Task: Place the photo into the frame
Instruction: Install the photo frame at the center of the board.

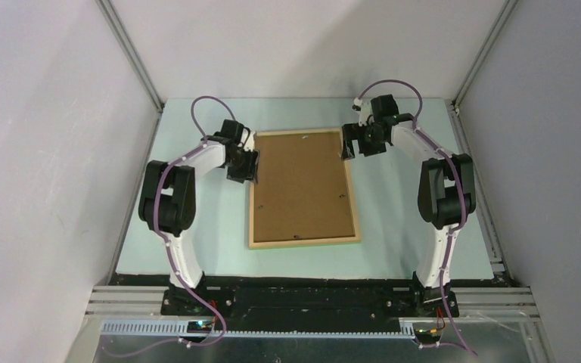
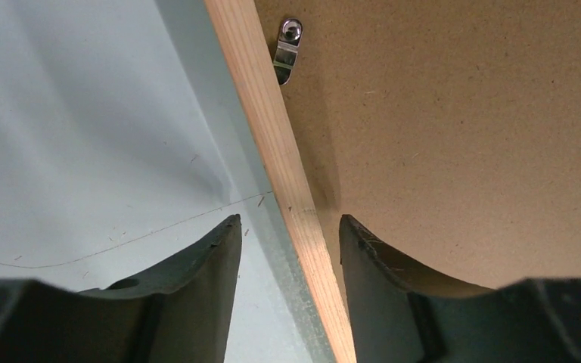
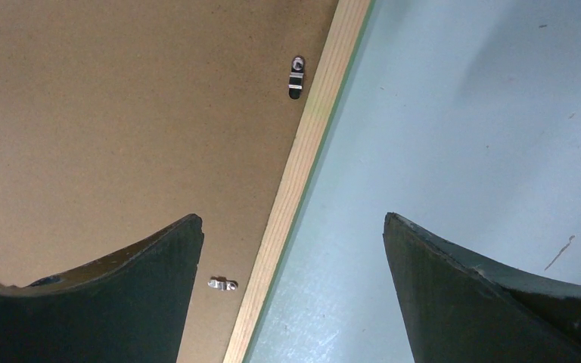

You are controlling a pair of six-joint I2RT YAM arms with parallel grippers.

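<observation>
Straddling the frame (image 1: 303, 242) at nine o'clock, the left gripper (image 2: 289, 221) stands partly open, clamping nothing. Right gripper (image 3: 292, 219), one o'clock, gapes wide over the frame's edge.

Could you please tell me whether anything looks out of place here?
Nothing looks damaged. The frame lies face down, very slightly askew. In the right wrist view the upper clip lies along the rail, while the lower clip is turned crosswise.
</observation>
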